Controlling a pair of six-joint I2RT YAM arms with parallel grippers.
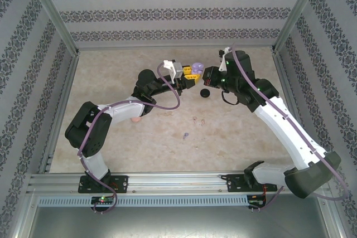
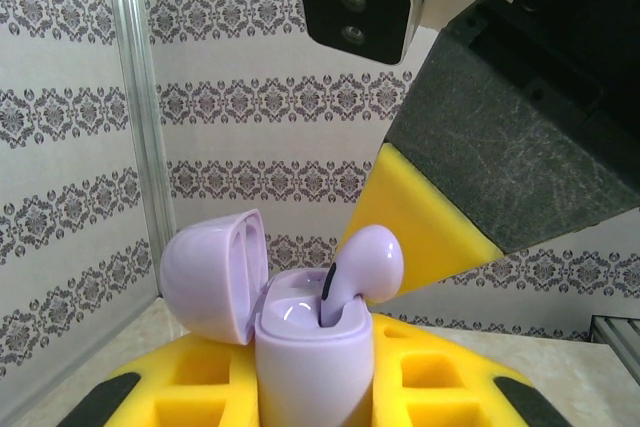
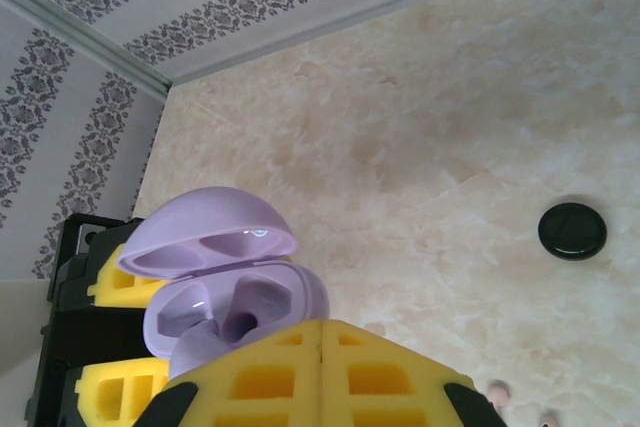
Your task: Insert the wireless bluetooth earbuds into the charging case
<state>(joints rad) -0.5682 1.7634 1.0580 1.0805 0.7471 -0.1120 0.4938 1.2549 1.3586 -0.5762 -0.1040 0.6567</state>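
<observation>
Left gripper (image 1: 190,72) is clamped narrow on the purple case (image 2: 310,357), one yellow finger (image 2: 190,387) on each side. The case sits upright with its lid (image 2: 215,277) swung open to the left in the left wrist view. It's held over the table (image 1: 111,82) close to the far edge, about mid-width. Right gripper (image 3: 322,347) has its jaws fully closed, fingers pressed together along the seam. It comes in from the right, and its tip touches the head of a purple earbud (image 2: 365,262). The tip doesn't pinch the bud, it just bears on it. That bud is stem-down in the left-hand well of the case, head above the rim and tilted toward the right gripper, not fully seated. Black case (image 1: 204,92) lies shut on the table just nearer than both grippers. Pale pink earbuds (image 1: 196,120) lie side by side mid-table, with a second purple earbud (image 1: 186,135) near them, toward the near edge. Pink case (image 1: 135,120) is partly tucked under the left arm, left of centre.
</observation>
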